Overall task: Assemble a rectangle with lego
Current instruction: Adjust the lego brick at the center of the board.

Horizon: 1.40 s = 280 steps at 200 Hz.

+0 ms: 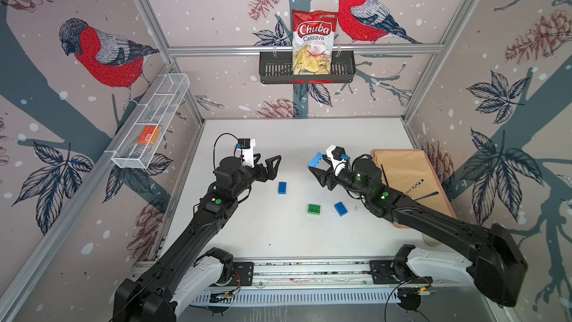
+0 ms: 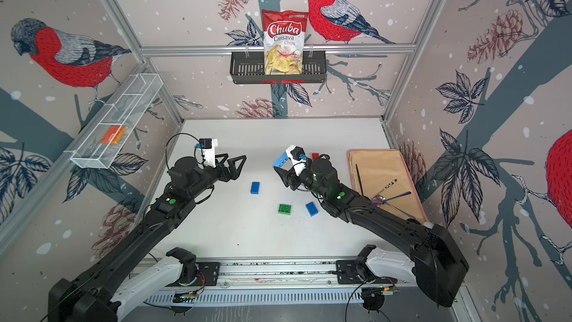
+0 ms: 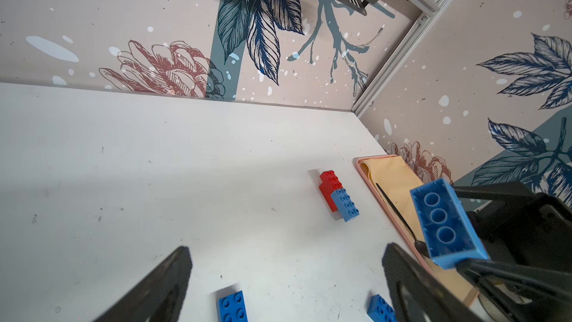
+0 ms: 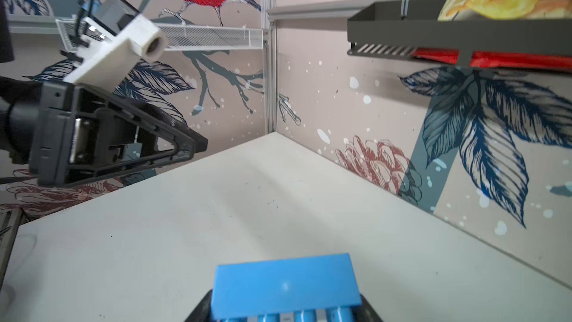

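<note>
My right gripper (image 1: 316, 165) (image 4: 286, 305) is shut on a light blue lego brick (image 1: 315, 160) (image 2: 281, 160) (image 4: 286, 283) and holds it above the table; the left wrist view shows its hollow underside (image 3: 445, 224). My left gripper (image 1: 268, 161) (image 3: 286, 250) faces it from the left, open and empty. On the table lie a dark blue brick (image 1: 282, 187) (image 3: 232, 306), a green brick (image 1: 314, 209) and another blue brick (image 1: 340, 209) (image 3: 380, 309). Further back, a red piece (image 3: 329, 185) (image 2: 315, 156) is joined to a blue brick (image 3: 346, 204).
A peach tray (image 1: 402, 168) with a cloth and cutlery (image 1: 421, 190) lies at the right, beside my right arm. A black basket (image 1: 272, 68) holding a chips bag hangs on the back wall. A white wire basket (image 1: 154, 119) with an orange box is on the left wall.
</note>
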Motion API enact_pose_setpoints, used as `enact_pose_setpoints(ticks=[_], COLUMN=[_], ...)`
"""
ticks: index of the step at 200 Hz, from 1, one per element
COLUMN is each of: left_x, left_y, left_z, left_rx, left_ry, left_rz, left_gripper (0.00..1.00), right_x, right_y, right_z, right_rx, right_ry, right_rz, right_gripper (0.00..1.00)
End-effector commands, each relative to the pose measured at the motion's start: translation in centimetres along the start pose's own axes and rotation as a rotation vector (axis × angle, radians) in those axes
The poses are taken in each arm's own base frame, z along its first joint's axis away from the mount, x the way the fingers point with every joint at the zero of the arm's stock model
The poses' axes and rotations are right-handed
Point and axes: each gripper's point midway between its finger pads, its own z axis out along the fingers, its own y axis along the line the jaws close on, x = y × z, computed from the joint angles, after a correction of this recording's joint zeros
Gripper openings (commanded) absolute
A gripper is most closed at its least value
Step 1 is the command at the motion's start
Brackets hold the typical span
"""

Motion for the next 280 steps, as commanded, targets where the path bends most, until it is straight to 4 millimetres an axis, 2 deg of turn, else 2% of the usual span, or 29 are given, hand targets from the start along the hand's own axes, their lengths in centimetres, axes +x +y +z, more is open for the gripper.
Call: enact_pose_setpoints(ticks=[1,7,10,18,78,105,129,179,243,258,263,265,280], left_x=[0.0,0.4,0.5,0.9,2.7,3.3,3.7,3.6,3.7,3.8,3.9,4.0,4.0], left_y=[0.3,0.5,0.6,0.9,1.7,1.3,0.9,0.7,0.6,0.6,0.5,0.5,0.6], left_z=[0.2,0.3,0.4,0.6,1.5,1.7,1.8,1.5,1.4,1.5,1.5,1.5,1.5], left_rx=[-0.01,-0.016,-0.022,-0.033,-0.082,-0.084,-0.086,-0.091,-0.082,-0.08,-0.078,-0.077,-0.076], left_ry=[-0.004,0.007,0.011,0.028,0.118,0.142,0.16,0.157,0.161,0.165,0.168,0.171,0.171], left_rz=[0.047,0.047,0.047,0.045,0.045,0.066,0.086,0.093,0.097,0.101,0.102,0.105,0.112], left_gripper=[0.96,0.96,0.96,0.96,0.96,0.96,0.96,0.96,0.96,0.96,0.97,0.97,0.97], right_x=[4.7,4.9,5.9,6.9,13.8,16.2,17.6,19.7,20.5,20.4,20.3,20.3,20.0], right_y=[-0.3,-0.4,-0.5,-0.6,-2.4,-2.5,-3.0,-4.3,-4.8,-4.9,-4.9,-4.9,-4.9], right_z=[0.2,0.1,0.4,0.6,1.0,1.3,2.1,4.0,5.0,5.3,5.4,5.4,5.7], right_rx=[0.033,0.04,0.046,0.061,0.201,0.205,0.221,0.26,0.254,0.252,0.249,0.247,0.245], right_ry=[0.245,0.273,0.316,0.376,0.806,0.945,0.998,1.055,1.052,1.034,1.028,1.027,1.001], right_rz=[0.119,0.136,0.147,0.169,0.215,0.194,0.169,0.137,0.121,0.128,0.128,0.129,0.134], right_gripper=[0.6,0.6,0.6,0.6,0.6,0.6,0.6,0.63,0.71,0.82,0.97,0.99,1.0])
